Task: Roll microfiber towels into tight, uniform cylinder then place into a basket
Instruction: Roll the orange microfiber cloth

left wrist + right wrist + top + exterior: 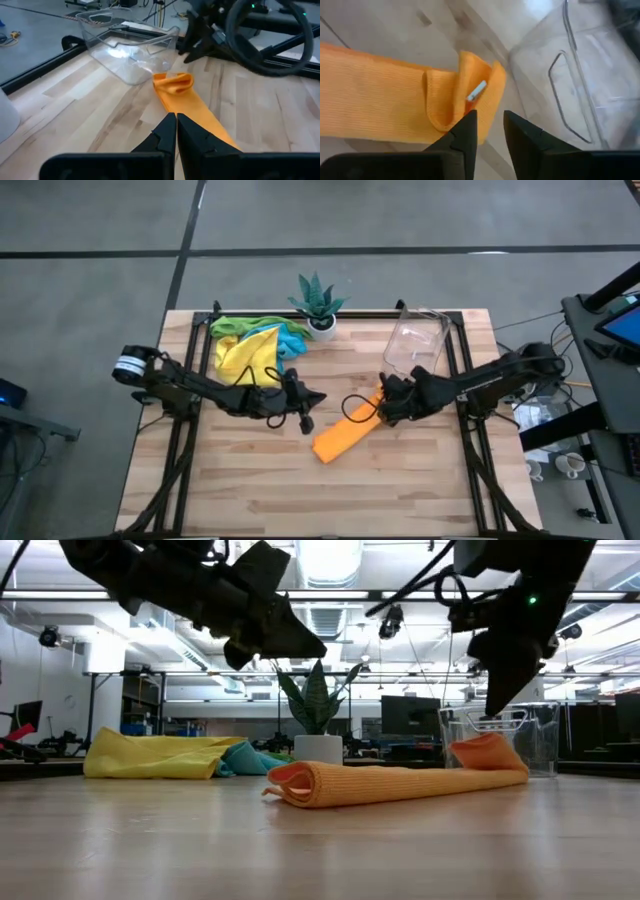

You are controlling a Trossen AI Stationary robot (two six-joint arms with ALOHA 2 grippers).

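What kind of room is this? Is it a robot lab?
Probably yes, a robot lab or workshop: two robot arms work over a wooden table, with computer monitors and bare ceiling pipes behind.

No readable text, labels, brands, numbers or signs are found in any view. A small white tag [476, 91] is seen on the orange towel [380, 100] in the right wrist view, but nothing on it can be made out. Monitors in the room behind the counter [300, 850] are shown dark or too small to be read.
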